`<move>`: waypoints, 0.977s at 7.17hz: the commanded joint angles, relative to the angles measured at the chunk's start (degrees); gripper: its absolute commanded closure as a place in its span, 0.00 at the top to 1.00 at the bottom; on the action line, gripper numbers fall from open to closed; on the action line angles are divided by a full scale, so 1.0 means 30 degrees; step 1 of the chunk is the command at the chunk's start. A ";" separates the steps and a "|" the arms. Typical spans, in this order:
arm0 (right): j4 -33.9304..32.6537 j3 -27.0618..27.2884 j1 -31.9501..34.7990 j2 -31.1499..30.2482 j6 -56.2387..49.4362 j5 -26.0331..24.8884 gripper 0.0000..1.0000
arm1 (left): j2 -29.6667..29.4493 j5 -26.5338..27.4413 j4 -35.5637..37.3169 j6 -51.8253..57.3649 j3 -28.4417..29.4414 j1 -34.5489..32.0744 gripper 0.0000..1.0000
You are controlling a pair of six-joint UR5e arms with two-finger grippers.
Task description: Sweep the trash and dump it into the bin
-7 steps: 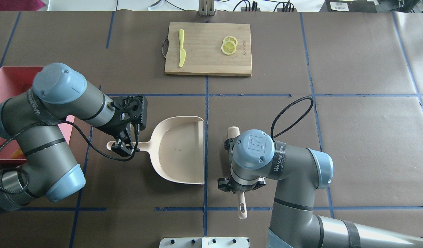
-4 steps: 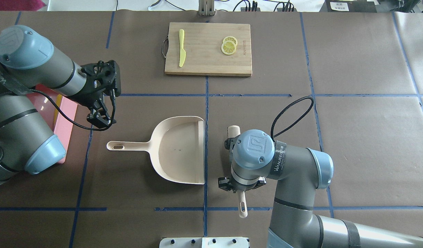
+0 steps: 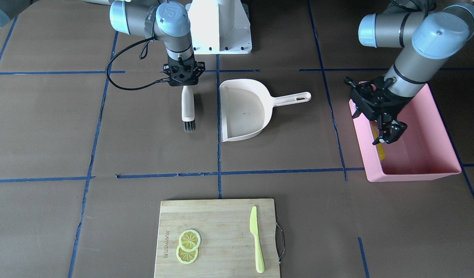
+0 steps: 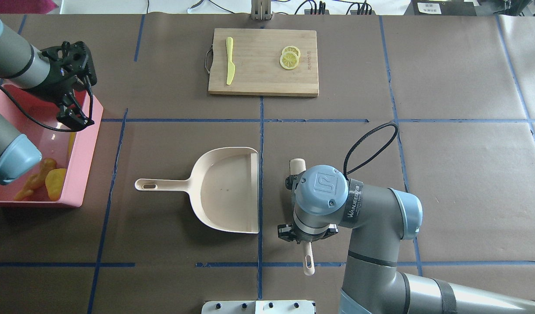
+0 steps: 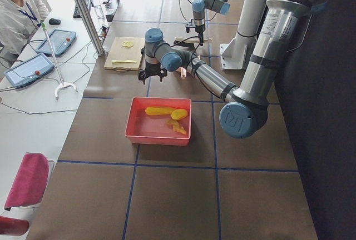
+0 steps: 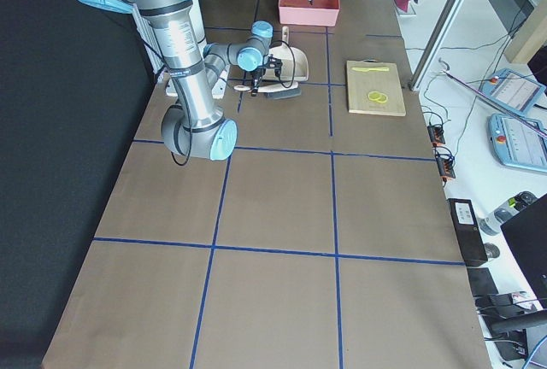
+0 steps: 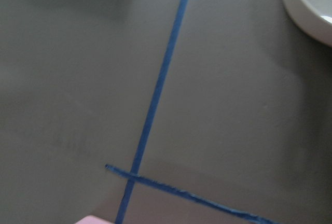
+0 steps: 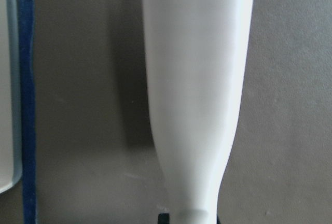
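The pink bin point(image 4: 82, 165) stands left of the dustpan; it also shows in the front view point(image 3: 414, 172). In it lie the corn cob point(image 5: 158, 110), the lumpy yellow vegetable point(image 4: 56, 181) and the ginger root point(image 4: 34, 181). My left gripper point(image 4: 73, 117) is open and empty, above the bin's inner wall near its far end point(image 3: 389, 135). The cream dustpan point(image 4: 223, 192) lies empty in the middle of the table. My right gripper point(image 4: 306, 237) is shut on the handle of the cream brush point(image 3: 188, 108), which lies just right of the dustpan's mouth.
A wooden cutting board point(image 4: 263, 61) lies at the far middle of the table, with a lime-green knife point(image 4: 229, 61) and two lemon slices point(image 4: 289, 57) on it. An operator sits beyond the table's far side in the left view point(image 5: 16, 12).
My left gripper rose from the dustpan handle and moved left and away, to above the bin. The dustpan stayed put. The right arm and brush barely shifted.
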 commanded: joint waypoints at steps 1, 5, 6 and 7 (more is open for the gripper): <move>0.0007 -0.0002 -0.0005 -0.0023 0.0006 -0.0123 0.00 | 0.1288 -0.0590 0.0050 -0.0151 0.1992 -0.3563 1.00; 0.0007 0.0027 -0.0005 -0.0081 -0.0023 -0.0182 0.00 | 0.3251 -0.4373 0.0079 -0.0210 0.7009 -0.9694 1.00; 0.0007 0.0027 -0.0005 -0.0110 -0.0023 -0.0182 0.00 | 0.3317 -0.4432 0.1645 -0.0761 0.6867 -1.0487 1.00; 0.0007 0.0056 -0.0005 -0.0110 -0.0023 -0.0182 0.00 | 0.3318 -0.5041 0.3169 -0.0825 0.6691 -1.0784 1.00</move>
